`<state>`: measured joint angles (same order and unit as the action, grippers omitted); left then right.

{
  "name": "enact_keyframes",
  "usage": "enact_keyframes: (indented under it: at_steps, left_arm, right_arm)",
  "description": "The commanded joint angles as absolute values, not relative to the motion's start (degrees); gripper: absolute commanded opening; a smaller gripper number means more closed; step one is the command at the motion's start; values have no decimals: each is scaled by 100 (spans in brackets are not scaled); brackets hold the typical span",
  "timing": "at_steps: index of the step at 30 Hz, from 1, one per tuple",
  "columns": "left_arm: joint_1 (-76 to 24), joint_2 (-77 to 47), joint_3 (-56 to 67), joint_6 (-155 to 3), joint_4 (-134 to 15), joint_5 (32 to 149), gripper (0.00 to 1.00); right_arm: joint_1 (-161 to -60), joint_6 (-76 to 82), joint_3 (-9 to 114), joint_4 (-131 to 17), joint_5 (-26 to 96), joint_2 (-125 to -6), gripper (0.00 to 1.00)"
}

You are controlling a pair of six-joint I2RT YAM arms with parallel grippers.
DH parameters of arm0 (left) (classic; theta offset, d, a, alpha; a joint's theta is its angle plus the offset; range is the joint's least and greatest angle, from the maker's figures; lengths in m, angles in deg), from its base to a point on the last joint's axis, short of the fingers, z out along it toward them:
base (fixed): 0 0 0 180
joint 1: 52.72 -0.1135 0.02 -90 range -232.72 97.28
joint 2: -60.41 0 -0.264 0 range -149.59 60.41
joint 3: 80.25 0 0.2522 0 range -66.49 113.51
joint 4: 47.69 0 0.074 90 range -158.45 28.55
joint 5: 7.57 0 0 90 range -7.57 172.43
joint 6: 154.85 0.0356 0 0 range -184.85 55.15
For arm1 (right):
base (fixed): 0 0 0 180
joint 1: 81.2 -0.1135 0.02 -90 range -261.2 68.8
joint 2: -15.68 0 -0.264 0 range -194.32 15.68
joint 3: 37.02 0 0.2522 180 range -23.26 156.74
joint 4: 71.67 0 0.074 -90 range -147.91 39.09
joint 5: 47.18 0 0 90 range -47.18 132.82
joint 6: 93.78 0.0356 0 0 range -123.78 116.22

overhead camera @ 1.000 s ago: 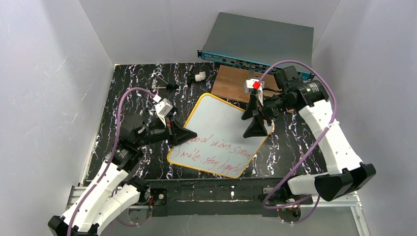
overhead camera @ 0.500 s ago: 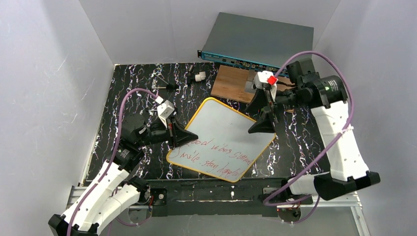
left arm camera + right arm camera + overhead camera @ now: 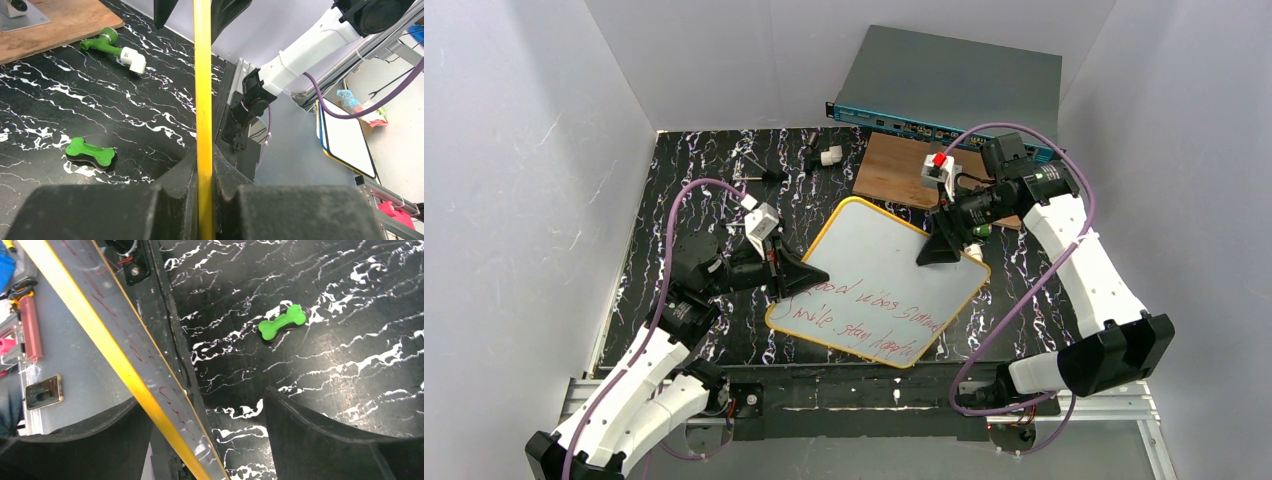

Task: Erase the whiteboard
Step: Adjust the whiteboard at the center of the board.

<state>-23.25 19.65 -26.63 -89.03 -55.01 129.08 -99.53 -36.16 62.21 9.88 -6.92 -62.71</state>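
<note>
Whiteboard point(image 3: 879, 275) sits mid-table, skewed, with red writing on its near half. Left gripper point(image 3: 796, 277) is clamped tight on the board's left yellow edge. Right gripper point(image 3: 942, 252) is at the far-right edge, jaws wide apart straddling the frame, gripping nothing. Black marbled table point(image 3: 684, 200) underneath, wooden board point(image 3: 894, 165) just behind, green bone-shaped piece point(image 3: 281, 322) lying on the table.

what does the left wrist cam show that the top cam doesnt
Left wrist only: a green bone-shaped block on the black marbled table. Top only: red handwriting on the yellow-framed whiteboard, and a grey box with a teal front. Both: the left gripper shut on that whiteboard's frame, and the brown wooden board.
</note>
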Motion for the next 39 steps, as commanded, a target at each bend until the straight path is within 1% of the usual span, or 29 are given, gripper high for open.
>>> enact_keyframes:
  at_steps: [1,4,8,9,11,12,13,16,19,20,21,23,26,27,28,31,32,33,36,39]
  left_arm:
    - [-2309,2060,-2601,-9049,-4518,13059,0]
    - [-2312,2057,-2691,-9034,-4374,12871,0]
    - [-2318,2043,-2796,-9071,-4142,12717,0]
    - [-2317,2034,-2812,-9069,-4107,12704,0]
    - [-2326,2018,-2830,-9064,-4076,12676,0]
    - [-2328,2011,-2827,-9051,-4077,12662,0]
    - [-2336,1998,-2837,-9036,-4077,12651,0]
    - [-2361,1978,-2879,-9016,-4041,12549,0]
    - [-2375,2021,-2975,-8891,-4200,12082,0]
    - [-2372,2050,-2995,-8836,-4343,11790,3]
    - [-2387,2072,-3013,-8765,-4479,11545,11]
    - [-2387,2096,-3020,-8647,-4712,11056,32]
    - [-2393,2067,-2919,-8530,-4975,10658,60]
    - [-2398,2046,-2857,-8509,-5073,10499,67]
    - [-2398,2008,-2788,-8466,-5198,10379,69]
    - [-2398,1907,-2570,-8410,-5686,9873,82]
    - [-2396,1871,-2541,-8455,-5945,9655,91]
    - [-2393,1840,-2538,-8570,-6044,9481,97]
    - [-2396,1621,-2660,-8973,-6110,9510,98]
    - [-2375,1088,-2727,-9681,-6110,9821,98]
  right_arm:
    - [-9975,-3958,6213,1149,-1588,-6216,79]
    - [-10087,-4466,6087,1520,-2082,-6192,70]
    - [-10122,-4585,6064,1635,-2156,-6194,56]
    - [-10131,-4620,6090,1692,-2191,-6212,49]
    - [-10157,-4664,6143,1767,-2201,-6240,26]
    - [-10171,-4689,6173,1818,-2192,-6270,17]
    - [-10176,-4688,6201,1838,-2174,-6292,1]
    - [-10177,-4547,6248,1759,-2012,-6329,1]
    - [-10097,-3938,6313,1277,-1564,-6250,1]
    - [-10007,-3771,6348,1168,-1442,-6233,1]
    - [-9868,-3630,6391,1084,-1357,-6223,1]
    - [-9530,-3419,6425,944,-1285,-6167,1]
    - [-9127,-3171,6356,764,-1105,-6052,1]
    - [-9039,-3095,6312,698,-984,-5990,1]
    - [-8964,-3055,6277,660,-867,-5932,1]
    - [-8651,-2932,6181,587,-589,-5737,1]
    - [-8528,-2919,6168,589,-466,-5669,1]
    - [-8460,-2923,6166,603,-330,-5597,1]
    - [-8269,-2918,6103,632,53,-5377,1]
    - [-8183,-2895,5992,622,283,-5243,1]
